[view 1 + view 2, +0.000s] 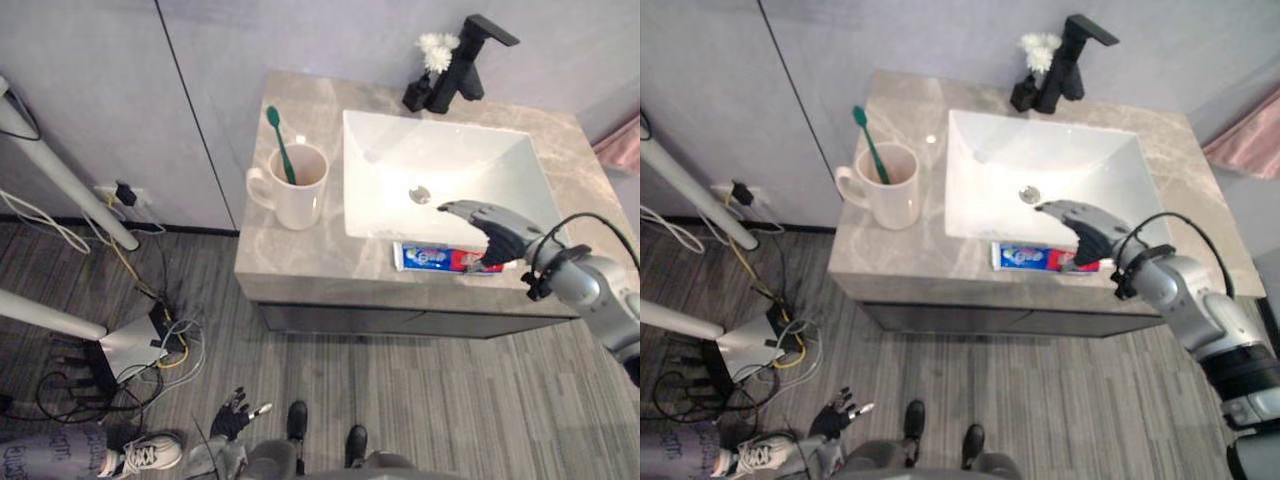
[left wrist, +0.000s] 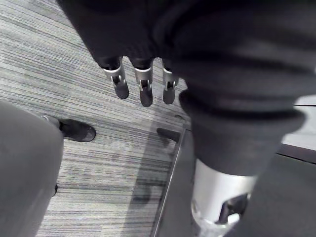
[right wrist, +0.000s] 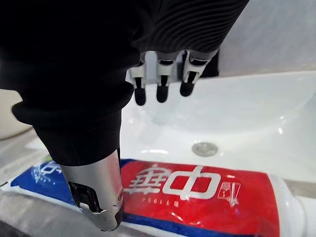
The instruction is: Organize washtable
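Note:
A blue and red toothpaste tube (image 1: 446, 259) lies flat on the counter's front strip, just before the white basin (image 1: 440, 180). My right hand (image 1: 492, 228) hovers open over the tube's red end (image 3: 197, 190), fingers (image 3: 160, 86) stretched out above the basin, thumb (image 3: 96, 197) close to the tube. A cream mug (image 1: 295, 187) with a green toothbrush (image 1: 281, 145) standing in it is on the counter left of the basin. My left hand (image 1: 233, 413) hangs low near the floor, fingers (image 2: 143, 84) relaxed and open.
A black tap (image 1: 465, 62) and a small black vase with a white flower (image 1: 430, 62) stand at the back of the grey stone counter (image 1: 300, 260). Pink cloth (image 1: 622, 145) hangs at the right edge. Cables and a light stand foot (image 1: 130, 345) lie on the floor at left.

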You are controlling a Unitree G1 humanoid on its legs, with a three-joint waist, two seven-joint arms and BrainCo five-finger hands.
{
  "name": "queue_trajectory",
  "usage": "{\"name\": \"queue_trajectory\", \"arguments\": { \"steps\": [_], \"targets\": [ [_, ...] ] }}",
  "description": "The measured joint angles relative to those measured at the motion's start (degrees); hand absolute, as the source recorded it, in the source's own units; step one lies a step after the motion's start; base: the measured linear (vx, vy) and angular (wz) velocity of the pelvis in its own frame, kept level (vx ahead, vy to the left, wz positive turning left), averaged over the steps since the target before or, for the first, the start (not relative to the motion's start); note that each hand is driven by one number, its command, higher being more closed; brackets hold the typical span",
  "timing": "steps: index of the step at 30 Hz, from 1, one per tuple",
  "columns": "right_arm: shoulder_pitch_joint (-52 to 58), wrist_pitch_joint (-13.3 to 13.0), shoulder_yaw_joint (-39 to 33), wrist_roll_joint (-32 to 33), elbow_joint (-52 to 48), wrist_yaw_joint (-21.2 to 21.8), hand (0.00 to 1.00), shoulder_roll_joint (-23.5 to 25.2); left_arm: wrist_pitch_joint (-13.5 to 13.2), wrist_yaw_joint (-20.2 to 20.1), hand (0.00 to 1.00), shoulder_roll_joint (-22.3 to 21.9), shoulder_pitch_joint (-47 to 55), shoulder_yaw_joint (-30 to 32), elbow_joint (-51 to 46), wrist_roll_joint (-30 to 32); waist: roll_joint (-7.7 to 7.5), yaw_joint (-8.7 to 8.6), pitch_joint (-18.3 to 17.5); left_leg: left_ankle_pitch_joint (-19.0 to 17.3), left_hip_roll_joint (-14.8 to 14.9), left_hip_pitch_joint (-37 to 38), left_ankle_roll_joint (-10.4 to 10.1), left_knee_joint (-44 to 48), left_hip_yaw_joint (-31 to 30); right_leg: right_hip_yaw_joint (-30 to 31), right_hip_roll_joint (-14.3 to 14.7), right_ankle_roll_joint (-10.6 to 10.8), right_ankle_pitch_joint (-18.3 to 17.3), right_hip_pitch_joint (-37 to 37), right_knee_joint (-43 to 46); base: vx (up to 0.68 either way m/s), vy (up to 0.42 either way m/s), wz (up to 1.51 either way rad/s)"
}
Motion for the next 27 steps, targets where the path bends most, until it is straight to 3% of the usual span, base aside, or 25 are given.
{"name": "queue_trajectory", "arguments": {
  "steps": [6, 11, 12, 23, 27],
  "targets": [
    [-0.3, 0.1, -0.2, 0.7, -0.1, -0.3, 0.0, 0.0, -0.1, 0.3, 0.0, 0.5, -0.8, -1.6, -0.5, -0.2, -0.15, 1.24, 1.0, 0.1, 0.5, -1.3, -0.1, 0.0, 0.8, 0.7, 0.4, -0.2, 0.4, -1.7, 0.3, -0.01, -0.014, -0.06],
    [-0.5, 0.2, -0.2, 1.9, -0.6, -0.1, 0.0, 0.0, -0.1, 1.2, 0.0, 0.5, -1.1, -1.6, -0.6, -0.5, -0.56, 1.28, 1.6, 0.2, 0.9, -1.5, -0.3, 0.0, 0.7, 1.2, 0.9, -0.2, 0.5, -2.0, 0.3, 0.02, -0.023, -0.02],
    [-0.5, 0.2, -0.2, 2.0, -1.0, -0.1, 1.0, 0.0, -0.1, 1.2, 0.0, 0.5, -1.1, -1.6, -0.6, -0.5, -0.63, 1.27, 1.7, 0.2, 1.0, -1.5, -0.3, 0.0, 0.7, 1.3, 0.9, -0.2, 0.5, -2.1, 0.3, 0.01, -0.028, -0.06],
    [-1.7, 0.6, -0.9, 4.4, -2.3, -0.3, 1.0, -0.1, -0.2, 1.4, 0.0, 0.9, -2.1, -1.6, -0.6, -1.8, -1.19, 1.48, 3.5, 0.4, 1.3, -2.8, -0.7, 0.0, 0.8, 1.5, 1.3, -0.2, 0.5, -3.3, 0.3, 0.0, -0.016, 0.0],
    [-1.9, 0.4, -1.1, 4.6, -2.2, -0.3, 1.0, -0.1, -0.2, 1.5, 0.0, 0.9, -2.5, -1.7, -0.6, -1.9, -1.32, 2.4, 3.5, 0.6, 1.5, -3.0, -0.9, 0.0, 1.0, 1.5, 1.5, -0.2, 0.5, -3.5, 0.3, 0.02, -0.017, 0.0]
  ]
}}
